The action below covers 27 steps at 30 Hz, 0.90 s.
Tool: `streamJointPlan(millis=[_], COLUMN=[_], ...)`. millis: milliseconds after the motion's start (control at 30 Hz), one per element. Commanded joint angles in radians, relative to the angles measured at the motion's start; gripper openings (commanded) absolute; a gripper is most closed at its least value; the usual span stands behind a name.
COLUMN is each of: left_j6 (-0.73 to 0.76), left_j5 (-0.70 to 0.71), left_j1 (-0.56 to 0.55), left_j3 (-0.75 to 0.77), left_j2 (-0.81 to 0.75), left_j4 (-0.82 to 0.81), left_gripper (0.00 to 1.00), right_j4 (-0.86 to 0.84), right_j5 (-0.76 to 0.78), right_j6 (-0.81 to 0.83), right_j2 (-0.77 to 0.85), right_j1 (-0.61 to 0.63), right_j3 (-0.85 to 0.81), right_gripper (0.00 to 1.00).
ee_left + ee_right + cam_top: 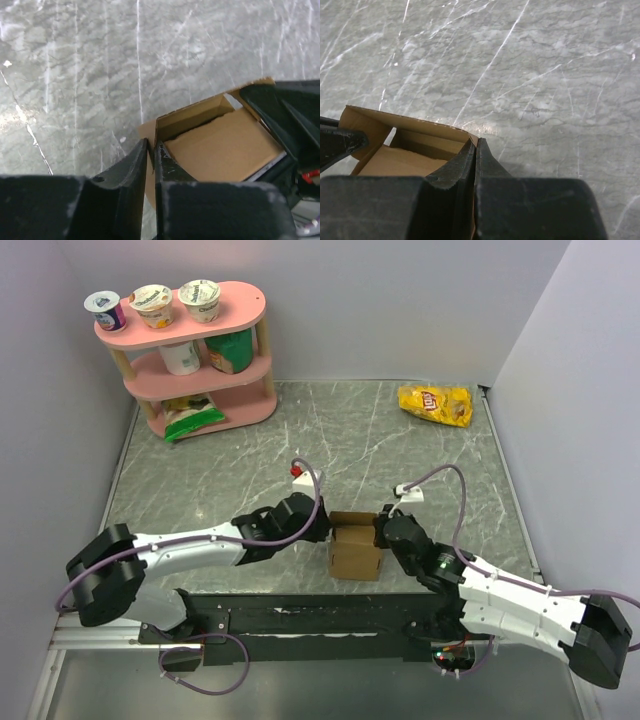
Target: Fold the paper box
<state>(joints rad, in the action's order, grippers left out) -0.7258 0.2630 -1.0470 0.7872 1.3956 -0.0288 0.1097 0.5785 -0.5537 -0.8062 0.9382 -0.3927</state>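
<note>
The paper box [355, 552] is a small brown cardboard box standing near the table's front edge, its top open. My left gripper [322, 525] is shut on the box's left wall. In the left wrist view the wall [148, 145] is pinched between my fingers [131, 167], with the box's inside [225, 150] to the right. My right gripper [383, 530] is shut on the box's right wall. In the right wrist view the fingers [457, 162] clamp the wall's edge, and the box's inside [400, 160] lies to the left.
A yellow chip bag [436, 404] lies at the back right. A pink three-tier shelf [195, 360] with yogurt cups and snack packs stands at the back left. A small white and red cable mount sits on my left gripper. White walls enclose the grey marble table [350, 440].
</note>
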Motion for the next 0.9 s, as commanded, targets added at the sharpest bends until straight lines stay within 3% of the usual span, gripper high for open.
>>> streamJointPlan(millis=[0,67,133,267,400,600,733,867], left_j6=[0.013,-0.007,-0.026,-0.031,0.032,0.161,0.199,0.226], left_j5=[-0.087,-0.085,-0.085,-0.041,-0.076,-0.313,-0.360,-0.431], left_j1=[-0.010,-0.011,-0.010,-0.010,-0.010,-0.008,-0.010,-0.010], left_j3=[-0.034,-0.045,-0.075,-0.140,-0.238,-0.563,-0.657,-0.658], left_j2=[-0.059,-0.075,-0.116,-0.217,-0.341,-0.515,-0.576,-0.523], left_j4=[-0.112,-0.115,-0.141,-0.164,-0.241,-0.615,-0.733,-0.799], left_gripper=[0.23,0.43,0.50,0.96,0.96,0.96,0.96,0.96], right_j4=[0.008,0.018,0.024,0.027,0.024,-0.005,-0.005,-0.013], right_j5=[-0.035,-0.035,-0.039,-0.032,-0.037,-0.068,-0.088,-0.106], right_j6=[-0.057,-0.061,-0.066,-0.061,-0.049,-0.026,-0.012,-0.017], right_j2=[0.024,0.025,0.035,0.068,0.119,0.180,0.187,0.196], right_j1=[0.013,0.013,0.013,0.013,0.011,0.010,0.008,0.008], right_j3=[0.000,-0.001,0.002,0.018,0.051,0.086,0.091,0.104], right_gripper=[0.00,0.00,0.00,0.00,0.00,0.00,0.00,0.00])
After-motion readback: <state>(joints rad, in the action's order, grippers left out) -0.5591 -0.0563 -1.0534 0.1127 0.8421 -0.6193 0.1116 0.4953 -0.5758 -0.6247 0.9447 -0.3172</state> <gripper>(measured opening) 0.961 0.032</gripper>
